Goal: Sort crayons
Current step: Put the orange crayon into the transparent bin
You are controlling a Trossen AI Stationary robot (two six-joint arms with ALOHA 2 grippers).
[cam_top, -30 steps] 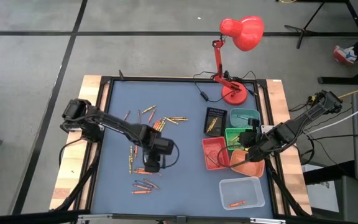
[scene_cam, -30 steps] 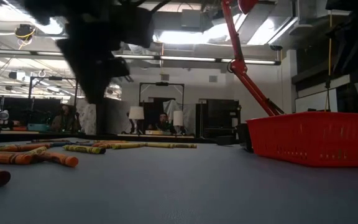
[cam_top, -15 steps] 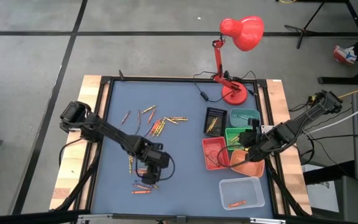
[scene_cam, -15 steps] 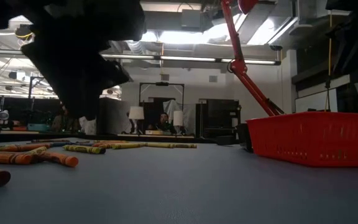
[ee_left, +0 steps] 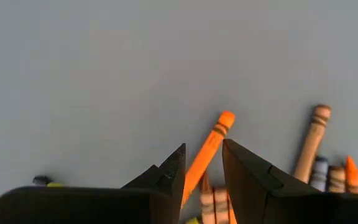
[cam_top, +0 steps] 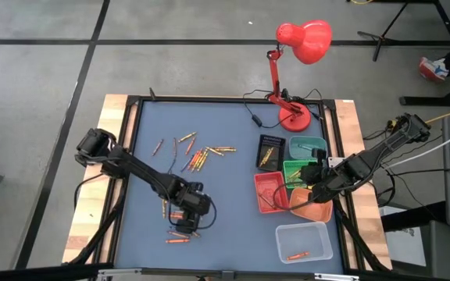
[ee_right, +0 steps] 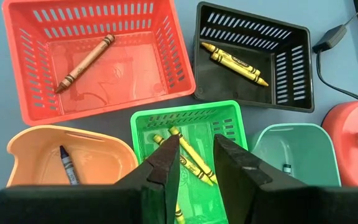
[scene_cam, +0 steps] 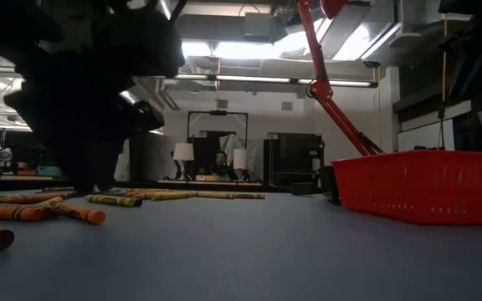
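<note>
Orange crayon (ee_left: 209, 154) partly hidden between end effector fingers, neighbouring crayons (ee_left: 319, 163) cut off at frame edge

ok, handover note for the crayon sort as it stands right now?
Left gripper: jaws open, low over the near crayon pile, straddling an orange crayon; nothing gripped.
Right gripper: jaws open, empty, above the green tray.
Done: a few crayons already in the red tray, black tray, green, orange tray and clear tray.
Left: two loose groups on the blue mat, the far group and the near pile.
</note>
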